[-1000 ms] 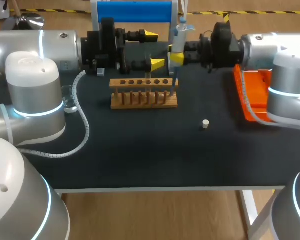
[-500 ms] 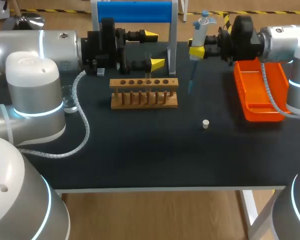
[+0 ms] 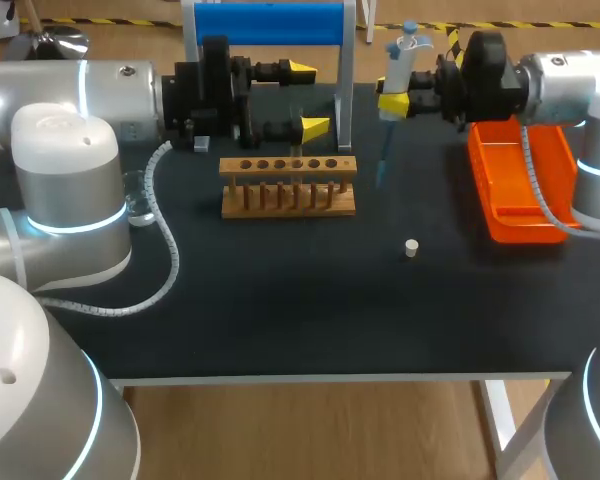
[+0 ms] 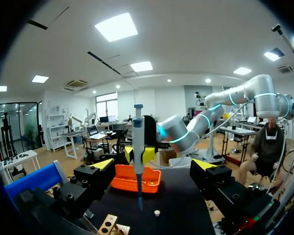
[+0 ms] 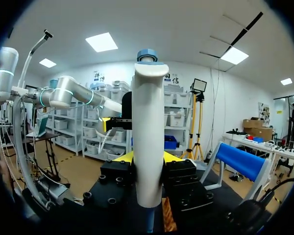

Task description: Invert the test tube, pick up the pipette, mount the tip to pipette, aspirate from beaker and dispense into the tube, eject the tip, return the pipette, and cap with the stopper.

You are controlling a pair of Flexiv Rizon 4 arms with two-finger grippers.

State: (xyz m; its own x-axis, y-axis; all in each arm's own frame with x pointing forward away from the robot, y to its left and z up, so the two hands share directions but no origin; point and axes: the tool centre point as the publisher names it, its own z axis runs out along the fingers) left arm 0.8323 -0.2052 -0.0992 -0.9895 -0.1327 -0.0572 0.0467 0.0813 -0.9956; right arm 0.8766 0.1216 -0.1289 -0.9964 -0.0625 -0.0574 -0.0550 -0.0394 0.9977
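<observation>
Fingers (image 3: 390,102) of the right gripper (image 3: 393,100) are clamped on the one pipette (image 3: 396,72), one yellow tip on either side of its white body. The pipette hangs upright off the table, past the right end of the wooden rack (image 3: 288,187) and a little behind it. Its blue tip points down at the dark tabletop (image 3: 280,300). In the right wrist view the pipette (image 5: 149,137) stands straight up between the two fingers.

The left gripper (image 3: 308,97) hovers just behind the rack with its two fingers spread wide. The left wrist view shows nothing between them, and the pipette (image 4: 138,152) is well ahead of that gripper (image 4: 153,165).

Two arms come in, one from each side. One blue-topped stand (image 3: 270,24) rises behind the rack. One orange tray (image 3: 520,185) lies well to the right of it. There is one rack, and its top bar has six holes. One glass beaker (image 3: 140,203) sits to its left, half hidden by the left arm. One slim tube (image 3: 296,130) seems to stand upright at the rack, though I cannot tell which hole it is in. One small pale stopper (image 3: 411,248) lies apart, in front of the rack's right end.
</observation>
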